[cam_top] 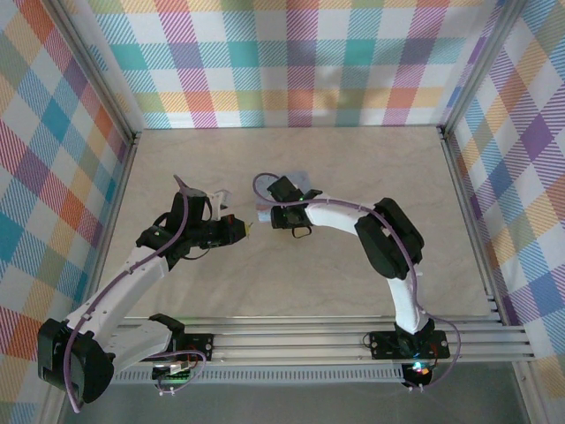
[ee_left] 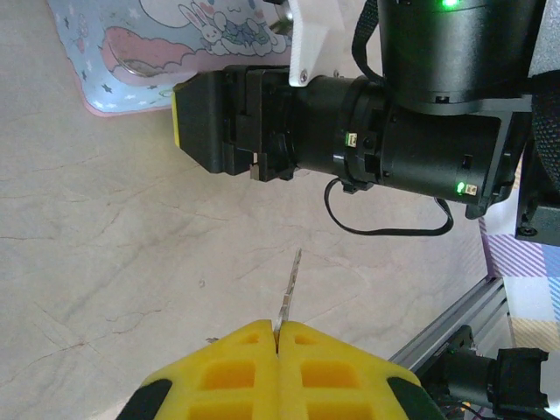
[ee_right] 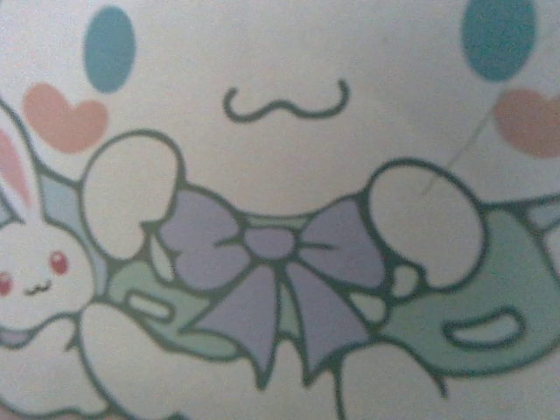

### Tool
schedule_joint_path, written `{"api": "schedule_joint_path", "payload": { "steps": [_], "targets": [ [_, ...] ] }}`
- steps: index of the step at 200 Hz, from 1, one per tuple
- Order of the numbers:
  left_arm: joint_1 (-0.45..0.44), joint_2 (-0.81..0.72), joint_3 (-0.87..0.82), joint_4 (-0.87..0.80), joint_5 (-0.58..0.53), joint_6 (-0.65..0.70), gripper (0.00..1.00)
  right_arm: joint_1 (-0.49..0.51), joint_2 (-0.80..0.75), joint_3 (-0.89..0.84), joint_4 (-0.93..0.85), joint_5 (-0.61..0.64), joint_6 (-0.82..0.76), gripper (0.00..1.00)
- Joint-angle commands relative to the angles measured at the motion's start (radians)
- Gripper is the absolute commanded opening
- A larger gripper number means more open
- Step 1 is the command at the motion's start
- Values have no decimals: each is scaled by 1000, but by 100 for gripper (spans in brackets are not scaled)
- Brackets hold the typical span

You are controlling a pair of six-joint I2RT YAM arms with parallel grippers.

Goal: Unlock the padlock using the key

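We pinch the key (ee_left: 289, 289) in our closed left gripper (ee_left: 278, 339), near the tin box (ee_left: 122, 83). Our right gripper (ee_left: 197, 122), at the box, is half open and closing, and we cannot tell where the padlock sits; unlocking remains.

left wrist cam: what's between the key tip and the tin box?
Bare table first, then the right gripper crossing just short of the tin box, seen in the left wrist view. The key is clamped in the left gripper.
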Motion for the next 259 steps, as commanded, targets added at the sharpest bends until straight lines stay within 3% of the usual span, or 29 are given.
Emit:
{"api": "schedule_joint_path", "payload": {
  "steps": [1, 84, 108, 128, 175, 216, 259],
  "targets": [
    [12, -14, -8, -18, 2, 21, 0, -6, 23, 33, 0, 15, -21, 46],
    [18, -34, -19, 21, 56, 77, 0, -37, -36, 7, -24, 7, -59, 17],
    [18, -37, -38, 67, 107, 136, 0, -55, -94, -24, -37, -44, -72, 9],
    [18, -38, -65, 131, 166, 182, 0, -94, -150, -51, -61, -165, -50, 0],
    [9, 26, -92, 274, 228, 223, 0, -184, -263, -71, -179, -362, -14, 0],
    [-39, 101, -93, 397, 214, 224, 0, -243, -317, -70, -287, -479, 43, 0],
    [-78, 124, -165, 603, 218, 231, 0, -250, -265, 87, -472, -609, 28, 0]
  ]
}}
